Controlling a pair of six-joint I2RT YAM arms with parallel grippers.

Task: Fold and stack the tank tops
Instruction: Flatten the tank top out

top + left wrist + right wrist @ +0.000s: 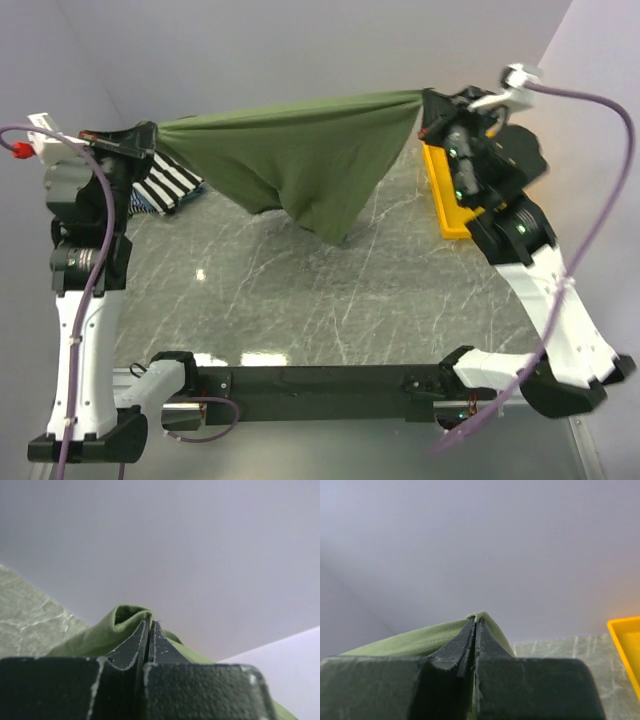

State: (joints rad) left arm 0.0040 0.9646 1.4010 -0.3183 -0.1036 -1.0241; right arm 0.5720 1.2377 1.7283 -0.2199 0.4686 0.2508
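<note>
Step in hand, by my read: airing out the olive tank top (300,165) before laying it flat for the 1st fold. It hangs stretched btw both arms over the far part of the tabletop (300,300). Its top edge is taut and the rest sags to a point mid-span, just off or brushing the surface; can't tell which. Left claw (148,135) is clamped on one end, right claw (428,105) on the other. Both wrist views show fingers pressed together w/ a pinch of green cloth at the tips. The striped tank top (172,185) lies folded on the tabletop by the left claw, and a yellow tray (447,205) sits beneath the right arm. Next move prob. calls for lowering both claws together, keeping tension so the cloth lands smooth, clear of the stripes & tray. Hard to make out: whether each claw has strap or hem. No trim or print is visible, the tray is mostly covered by the arm, and the striped top is partly cut off behind the left arm.
</note>
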